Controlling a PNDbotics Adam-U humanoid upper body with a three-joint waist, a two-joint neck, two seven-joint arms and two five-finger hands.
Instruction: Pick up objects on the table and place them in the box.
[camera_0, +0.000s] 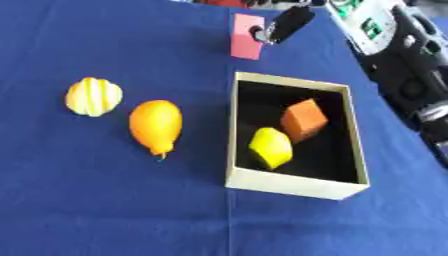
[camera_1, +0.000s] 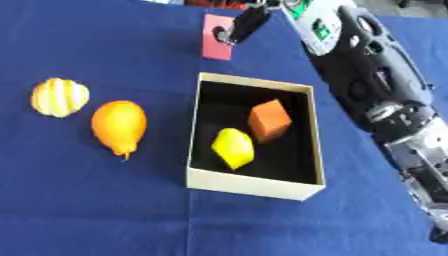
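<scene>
A cream cardboard box (camera_0: 233, 145) with a dark inside stands right of centre. An orange cube (camera_0: 304, 119) and a yellow lemon (camera_0: 270, 147) lie in it. Left of the box, on the blue cloth, lie an orange fruit (camera_0: 156, 125) and a yellow-and-white striped croissant (camera_0: 94, 96). A pink block (camera_0: 246, 37) sits beyond the box's far edge. My right arm comes in along the right side, and its hand (camera_0: 287, 23) reaches the pink block's right edge, with one black finger over it. My left hand does not show.
The blue cloth (camera_0: 105, 200) covers the whole table. My right forearm (camera_1: 367, 80) runs well to the right of the box. The grey part with green markings (camera_0: 372, 22) at the top right is part of my right arm.
</scene>
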